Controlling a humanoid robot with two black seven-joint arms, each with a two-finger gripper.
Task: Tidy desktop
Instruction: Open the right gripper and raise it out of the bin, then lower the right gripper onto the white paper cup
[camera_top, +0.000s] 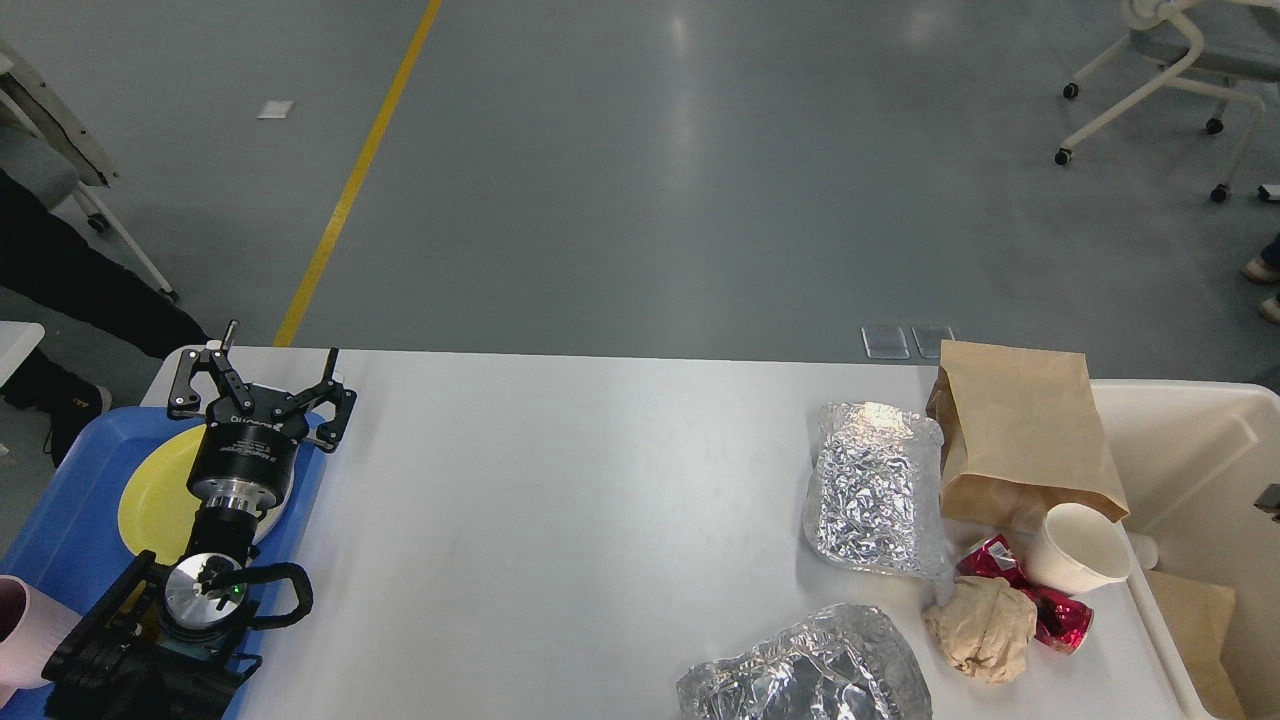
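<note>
Two foil packs (877, 490) litter the desktop (560, 520); left tool (262, 392) spread, empty.

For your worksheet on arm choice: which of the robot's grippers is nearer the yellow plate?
Left. The left gripper hovers at the yellow plate's far edge on the blue tray; the right gripper is out of view.

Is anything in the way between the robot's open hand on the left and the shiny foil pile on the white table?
No. Bare white rectangular tabletop lies between the left gripper, jaws open, and the crumpled silver foil sheet; nothing visible stands there.
</note>
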